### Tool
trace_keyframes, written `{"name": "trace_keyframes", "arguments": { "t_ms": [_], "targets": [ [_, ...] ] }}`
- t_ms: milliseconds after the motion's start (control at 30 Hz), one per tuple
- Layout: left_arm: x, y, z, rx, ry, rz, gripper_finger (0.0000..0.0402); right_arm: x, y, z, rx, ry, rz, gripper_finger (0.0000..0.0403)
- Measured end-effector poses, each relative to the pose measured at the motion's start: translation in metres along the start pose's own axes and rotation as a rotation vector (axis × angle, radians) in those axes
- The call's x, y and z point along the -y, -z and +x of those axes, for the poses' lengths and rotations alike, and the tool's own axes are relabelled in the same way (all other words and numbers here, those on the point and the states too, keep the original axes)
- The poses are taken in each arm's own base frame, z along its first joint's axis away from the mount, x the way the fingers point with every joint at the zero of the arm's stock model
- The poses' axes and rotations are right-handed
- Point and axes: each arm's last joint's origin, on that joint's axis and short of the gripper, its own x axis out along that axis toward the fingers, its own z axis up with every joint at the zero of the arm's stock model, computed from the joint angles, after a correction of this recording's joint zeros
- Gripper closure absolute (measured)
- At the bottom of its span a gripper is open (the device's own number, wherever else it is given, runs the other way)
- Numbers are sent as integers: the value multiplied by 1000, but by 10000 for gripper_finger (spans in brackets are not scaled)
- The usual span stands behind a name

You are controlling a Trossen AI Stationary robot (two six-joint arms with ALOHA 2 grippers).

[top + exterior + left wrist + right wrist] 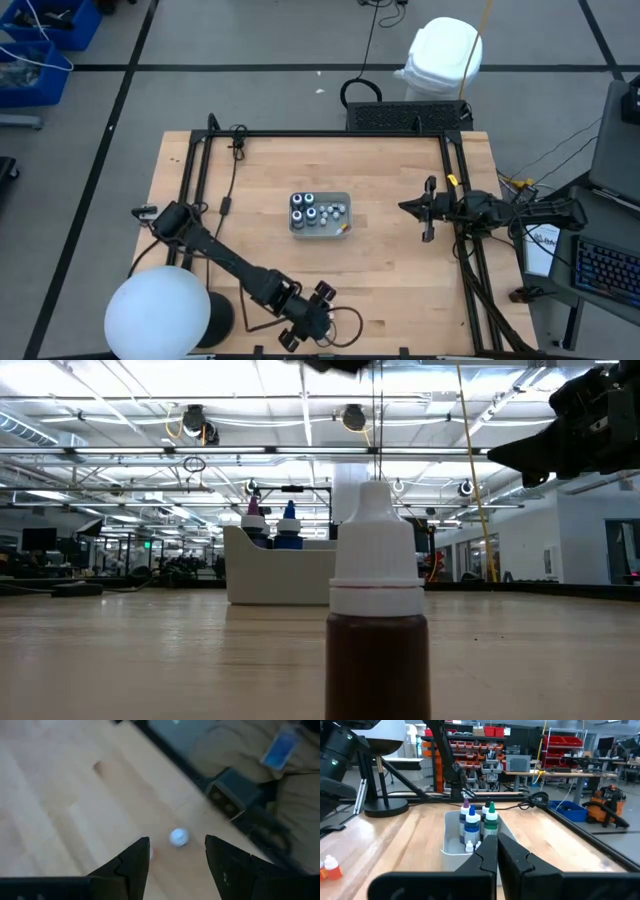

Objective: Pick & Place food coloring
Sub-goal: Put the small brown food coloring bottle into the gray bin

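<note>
1. My left gripper (175, 865) sits near the table's front edge with its fingers spread, looking down at an angle on a bottle (178, 837) that stands upright between them. Nothing is clamped. I judge I'm lined up either to take this bottle or to leave it there.
2. That same bottle fills the low view: white cap, dark brown body, standing on the table (400, 270) with another small bottle close by.
3. The tray (320, 215) sits mid-table with several more bottles upright inside; the right wrist view shows blue, purple and green caps among them.
4. My right gripper (497, 855) waits at the right side, fingers pressed together and empty, pointed at the tray, well clear of the work.
5. Hard to read: in the high view the left arm partly hides the bottle below it. An orange bottle (331, 866) is cut off at the right wrist view's edge; I can't place it elsewhere. How many bottles the tray holds, I can't count surely.
</note>
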Motion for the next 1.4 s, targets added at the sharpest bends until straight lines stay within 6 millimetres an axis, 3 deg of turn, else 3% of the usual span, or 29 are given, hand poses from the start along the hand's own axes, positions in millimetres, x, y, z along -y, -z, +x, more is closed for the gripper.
{"name": "trace_keyframes", "arguments": {
  "t_ms": [267, 567, 1400],
  "targets": [
    [11, -5, 2, 54, 71, 37, 206, 0, -1, 0, 5, 0, -48, 403],
    [6, 5, 39, 63, 67, 51, 206, 0, 0, 0, 2, -4, -61, 403],
    [-7, 22, 59, 0, 129, -48, 206, 0, 0, 1, -3, -4, -61, 403]
  ]
}}
